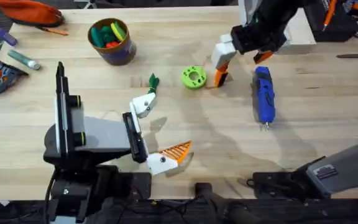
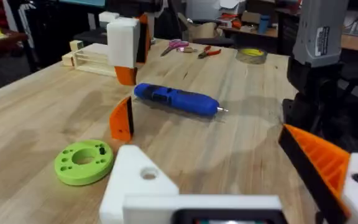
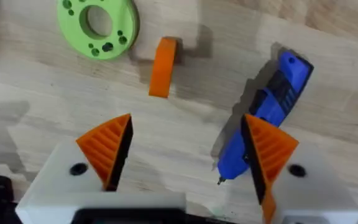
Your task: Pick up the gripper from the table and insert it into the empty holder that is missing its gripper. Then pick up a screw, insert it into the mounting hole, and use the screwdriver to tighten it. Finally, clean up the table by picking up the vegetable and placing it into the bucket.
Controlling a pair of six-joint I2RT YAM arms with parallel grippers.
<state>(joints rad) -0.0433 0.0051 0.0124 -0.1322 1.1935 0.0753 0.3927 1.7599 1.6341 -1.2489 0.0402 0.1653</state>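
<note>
**Both claws wide, orange piece loose on the wood**

Over the far right part of the table (image 1: 185, 130): right gripper (image 1: 244, 55), spread wide and clamped on nothing. Seen from its own wrist (image 3: 188, 118) as two orange ribbed fingers (image 3: 107, 146) on white mounts, well apart, raised off the wood.

Below and between those fingers: loose orange finger (image 3: 163, 65), standing on end on the boards, touched by nothing. From above, just under the right gripper's white mount (image 1: 224, 50), black end down (image 1: 220, 77). From the left wrist, upright in front of the screwdriver (image 2: 122, 118).

Just beside it, toward the left arm: lime-green disc (image 1: 193, 77) with holes, flat on the wood (image 3: 98, 25).

On its other side: blue screwdriver (image 1: 264, 93), lying flat, thin metal bit pointing toward the arms' bases, partly under the right gripper's other finger (image 3: 272, 118).

Nearer the bases: left gripper (image 1: 157, 130), likewise gaping and gripping nothing. On one side a bare white holder (image 1: 145, 104) with an open screw hole (image 2: 138, 180); on the other a white mount with an orange finger (image 1: 176, 150).

Just beyond the holder's tip: dark green vegetable (image 1: 153, 81), on the table, close to the holder.

Farther off, at the far left: bucket (image 1: 122, 56), upright, colourful toy pieces inside.
</note>
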